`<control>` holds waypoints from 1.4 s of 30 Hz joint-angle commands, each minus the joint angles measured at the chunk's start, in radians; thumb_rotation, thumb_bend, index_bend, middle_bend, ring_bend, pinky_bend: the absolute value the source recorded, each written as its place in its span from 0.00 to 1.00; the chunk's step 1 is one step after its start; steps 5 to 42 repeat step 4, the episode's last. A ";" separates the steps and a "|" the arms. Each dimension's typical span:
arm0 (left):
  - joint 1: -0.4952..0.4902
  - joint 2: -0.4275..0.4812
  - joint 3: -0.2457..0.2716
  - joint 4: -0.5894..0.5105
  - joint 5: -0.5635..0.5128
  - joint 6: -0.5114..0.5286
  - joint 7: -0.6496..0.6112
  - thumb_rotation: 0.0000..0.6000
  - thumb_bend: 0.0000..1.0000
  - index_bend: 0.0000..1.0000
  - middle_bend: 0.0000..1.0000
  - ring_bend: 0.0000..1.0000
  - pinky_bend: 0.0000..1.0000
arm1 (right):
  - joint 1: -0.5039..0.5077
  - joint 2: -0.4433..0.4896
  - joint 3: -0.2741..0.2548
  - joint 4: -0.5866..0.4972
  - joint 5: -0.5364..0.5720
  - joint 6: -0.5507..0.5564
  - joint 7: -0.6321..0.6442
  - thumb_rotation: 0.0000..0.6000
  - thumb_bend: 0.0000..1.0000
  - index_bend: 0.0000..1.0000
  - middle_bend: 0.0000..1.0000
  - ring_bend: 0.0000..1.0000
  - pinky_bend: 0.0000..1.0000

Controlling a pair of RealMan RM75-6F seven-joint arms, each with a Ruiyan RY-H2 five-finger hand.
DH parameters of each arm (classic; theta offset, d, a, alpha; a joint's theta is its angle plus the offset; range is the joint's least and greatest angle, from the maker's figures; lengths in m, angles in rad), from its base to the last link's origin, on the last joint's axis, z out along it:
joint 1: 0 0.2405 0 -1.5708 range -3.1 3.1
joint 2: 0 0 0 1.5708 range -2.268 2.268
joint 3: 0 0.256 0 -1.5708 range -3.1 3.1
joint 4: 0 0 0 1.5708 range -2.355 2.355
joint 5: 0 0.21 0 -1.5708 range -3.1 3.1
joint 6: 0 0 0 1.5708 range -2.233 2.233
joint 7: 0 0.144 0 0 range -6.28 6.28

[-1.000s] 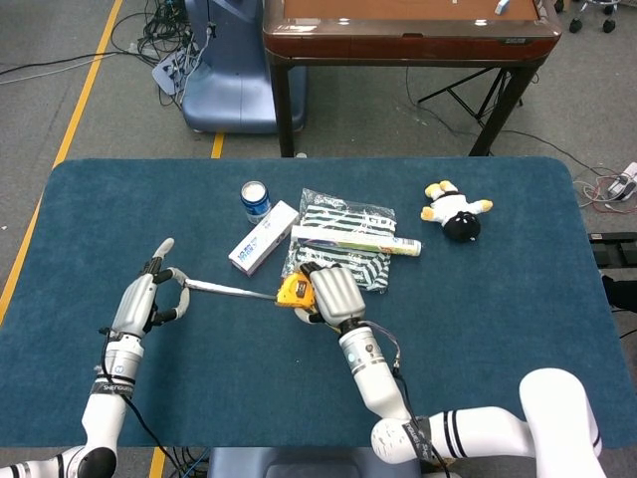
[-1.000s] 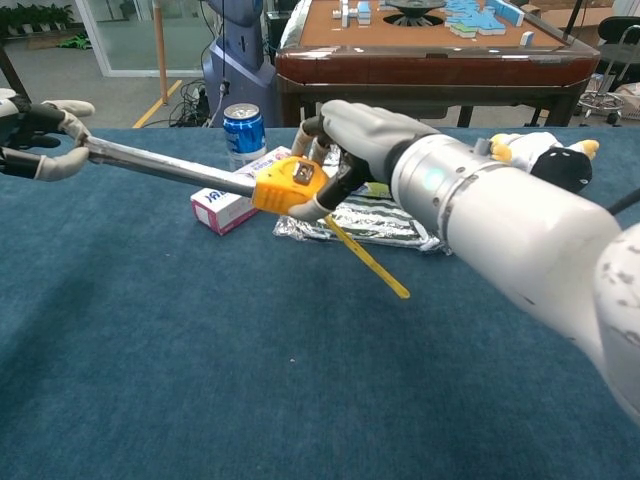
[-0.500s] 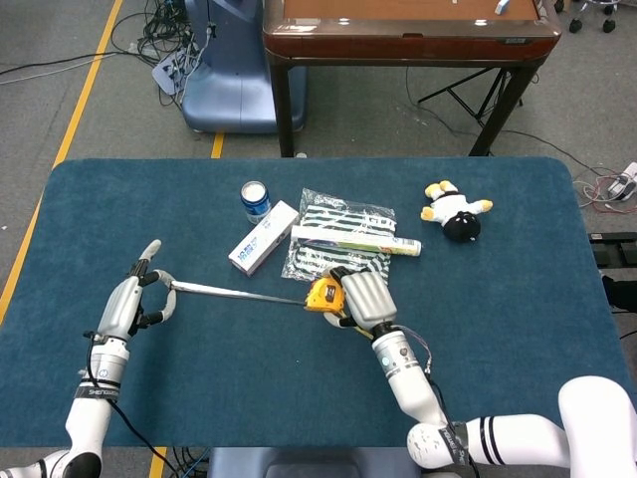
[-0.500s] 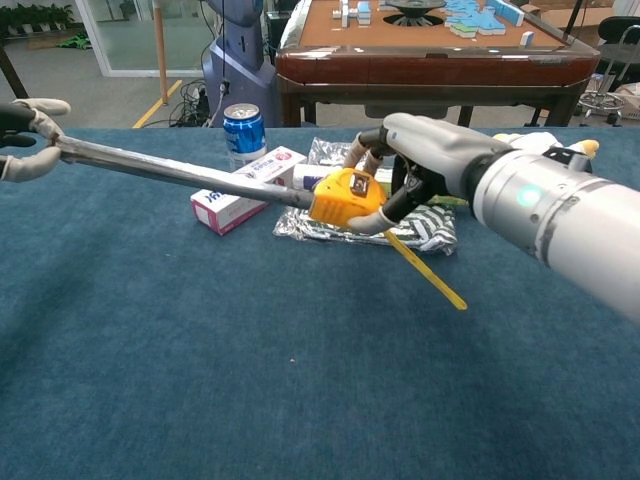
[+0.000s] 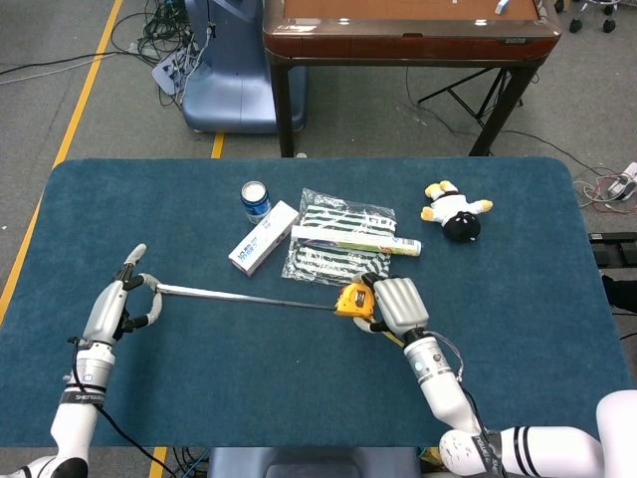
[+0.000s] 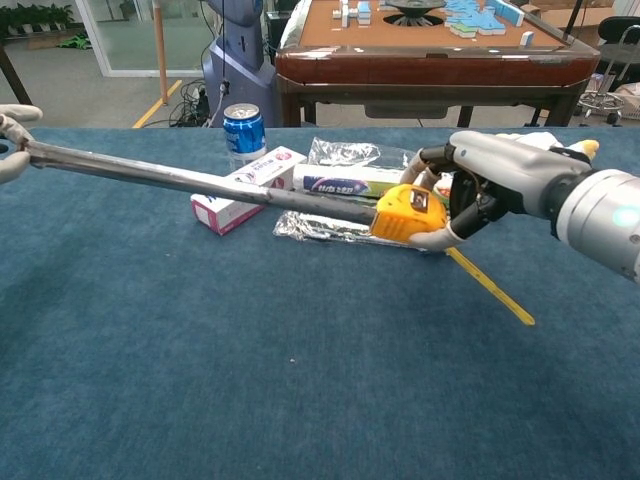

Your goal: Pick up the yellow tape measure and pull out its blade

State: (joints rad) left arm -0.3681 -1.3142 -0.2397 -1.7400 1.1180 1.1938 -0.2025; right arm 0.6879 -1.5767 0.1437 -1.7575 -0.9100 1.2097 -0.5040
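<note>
At about 8 o'clock on the blue table (image 5: pixel 498 259), the left hand (image 5: pixel 114 307) pinches the tip of the blade (image 5: pixel 244 296) between thumb and fingers, one finger pointing up and away. In the chest view only the edge of this hand (image 6: pixel 10 140) shows at the far left, closed on the blade (image 6: pixel 190 183) end.

The blade runs out long and nearly straight from 9 o'clock toward the centre, raised off the cloth and sloping slightly down to the right.

Behind the blade, toward 11 o'clock, a blue drink can (image 5: pixel 256 199) stands upright, and just beside it lies a white and pink carton (image 5: pixel 264 237). To the right of the carton, near 12 o'clock, a striped packet in clear wrap (image 5: pixel 343 239) lies flat with a long white tube box (image 5: pixel 355 239) resting across it.

Just right of centre, the yellow tape measure (image 5: pixel 352 300) is held above the table in the right hand (image 5: pixel 396 305), whose fingers wrap around the case from behind. In the chest view the tape measure (image 6: pixel 409 213) sits in front of the packet, the right hand (image 6: pixel 490 185) closed around it, and a yellow strap (image 6: pixel 490 287) hangs from it down toward 5 o'clock.

Well apart at 2 o'clock, a small plush toy (image 5: pixel 455 213), black, white and yellow, lies on the cloth.
</note>
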 commanded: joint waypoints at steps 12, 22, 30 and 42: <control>0.005 0.000 -0.001 0.008 0.004 -0.001 -0.017 1.00 0.50 0.58 0.01 0.00 0.00 | -0.021 0.023 -0.008 -0.010 -0.020 -0.004 0.015 1.00 0.57 0.59 0.57 0.50 0.37; 0.005 0.000 -0.001 0.008 0.004 -0.001 -0.017 1.00 0.50 0.58 0.01 0.00 0.00 | -0.021 0.023 -0.008 -0.010 -0.020 -0.004 0.015 1.00 0.57 0.59 0.57 0.50 0.37; 0.005 0.000 -0.001 0.008 0.004 -0.001 -0.017 1.00 0.50 0.58 0.01 0.00 0.00 | -0.021 0.023 -0.008 -0.010 -0.020 -0.004 0.015 1.00 0.57 0.59 0.57 0.50 0.37; 0.005 0.000 -0.001 0.008 0.004 -0.001 -0.017 1.00 0.50 0.58 0.01 0.00 0.00 | -0.021 0.023 -0.008 -0.010 -0.020 -0.004 0.015 1.00 0.57 0.59 0.57 0.50 0.37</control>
